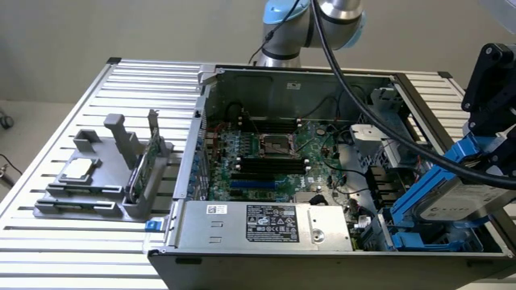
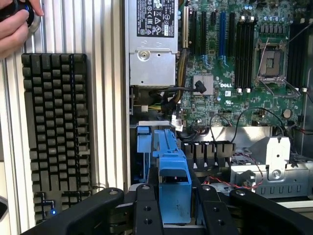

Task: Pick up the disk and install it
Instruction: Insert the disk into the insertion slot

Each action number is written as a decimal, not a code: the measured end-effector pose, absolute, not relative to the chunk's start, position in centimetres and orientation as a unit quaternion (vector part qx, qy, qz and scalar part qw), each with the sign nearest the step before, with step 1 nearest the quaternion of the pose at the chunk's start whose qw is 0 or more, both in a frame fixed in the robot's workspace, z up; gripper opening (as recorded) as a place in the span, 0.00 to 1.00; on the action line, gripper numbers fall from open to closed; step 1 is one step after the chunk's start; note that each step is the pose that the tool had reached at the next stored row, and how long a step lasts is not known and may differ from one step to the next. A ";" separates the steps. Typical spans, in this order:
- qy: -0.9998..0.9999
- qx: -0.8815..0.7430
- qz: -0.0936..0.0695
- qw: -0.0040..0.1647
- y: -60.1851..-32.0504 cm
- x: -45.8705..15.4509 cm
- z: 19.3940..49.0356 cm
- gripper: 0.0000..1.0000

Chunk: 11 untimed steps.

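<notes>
Tool [image 2: 177, 210] | partly closed, gripping disk [image 1: 472, 202] | disk tilted above open case [image 1: 241, 266]

One disk [image 1: 472, 199], one computer case [image 1: 322, 78], one keyboard [image 2: 56, 132], one hand [image 2: 14, 27], one gripper [image 2: 177, 205]

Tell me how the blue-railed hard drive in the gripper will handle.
The disk looks rigid: a metal body that hangs tilted from the gripper without sagging. Probably heavy for its size, so it may pivot in the grip. Its blue plastic rails likely flex and could catch on the drive bay.
</notes>
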<state>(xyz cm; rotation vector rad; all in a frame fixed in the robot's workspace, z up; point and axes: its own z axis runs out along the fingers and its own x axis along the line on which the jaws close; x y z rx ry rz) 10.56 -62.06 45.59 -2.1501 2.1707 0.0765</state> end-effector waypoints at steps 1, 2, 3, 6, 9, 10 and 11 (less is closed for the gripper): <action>0.710 -0.703 0.025 0.043 -62.1 10.6 45.6 0.33; 0.710 -0.703 0.025 0.043 -62.1 10.5 45.5 0.33; 0.710 -0.703 0.025 0.043 -62.1 10.5 45.5 0.33; 0.710 -0.703 0.025 0.043 -62.1 10.5 45.4 0.33; 0.710 -0.703 0.025 0.043 -62.1 10.5 45.4 0.33; 0.710 -0.703 0.025 0.043 -62.1 10.5 45.4 0.33; 0.710 -0.703 0.025 0.043 -62.1 10.5 45.4 0.33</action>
